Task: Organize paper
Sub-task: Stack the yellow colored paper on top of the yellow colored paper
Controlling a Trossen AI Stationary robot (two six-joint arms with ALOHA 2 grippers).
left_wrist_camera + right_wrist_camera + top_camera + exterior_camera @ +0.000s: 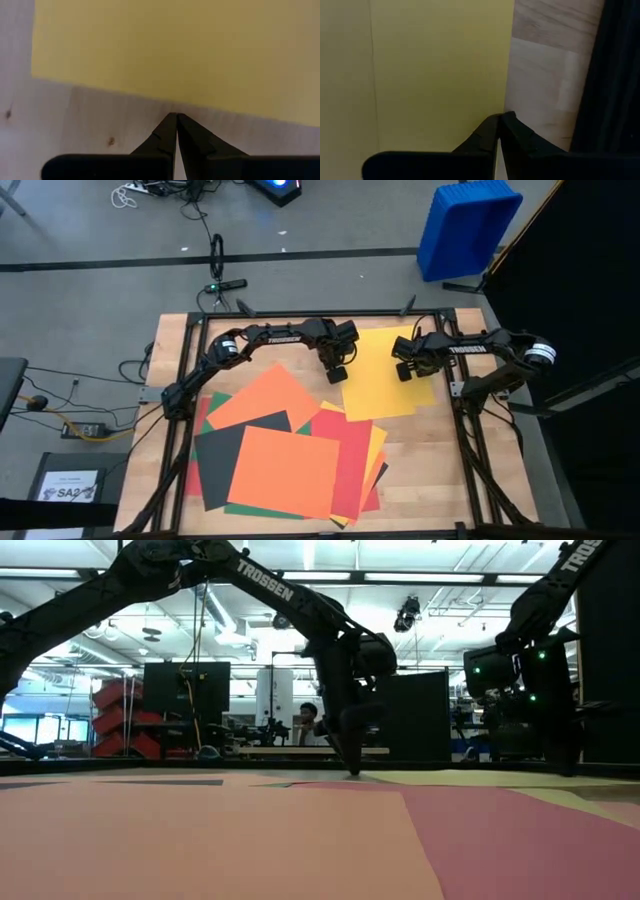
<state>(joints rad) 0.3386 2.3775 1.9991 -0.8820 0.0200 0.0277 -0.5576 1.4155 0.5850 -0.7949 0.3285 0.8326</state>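
From above, two overlapping yellow sheets lie flat at the far middle of the wooden table [430, 465], apart from the main heap of paper [285, 455], a fanned pile of orange, red, green, black and yellow sheets nearer the front left. One corner of one yellow sheet reaches the heap's red and yellow edges. The left gripper [337, 372] sits at the yellow sheets' left edge, the right gripper [405, 370] over their right part.

The wrist views add what the overhead cannot: the left gripper [176, 117] has its fingers pressed together, holding nothing, tips at a yellow sheet's [175, 50] border where bare wood begins. The right gripper [500, 117] is likewise closed and empty, its tips at the edge of a yellow sheet [435, 75] beside pale wood and a dark frame bar [615, 75].

The low view shows orange paper [200, 840] and red paper [530, 840] filling the foreground, with the left arm [345, 670] coming down to the table; whether its tip touches is hard to tell. A person [307, 722] sits far behind.

Beyond the table the overhead shows a blue bin [467, 228], floor cables [95, 395], and a white printed sheet [68, 485], partly cut off.
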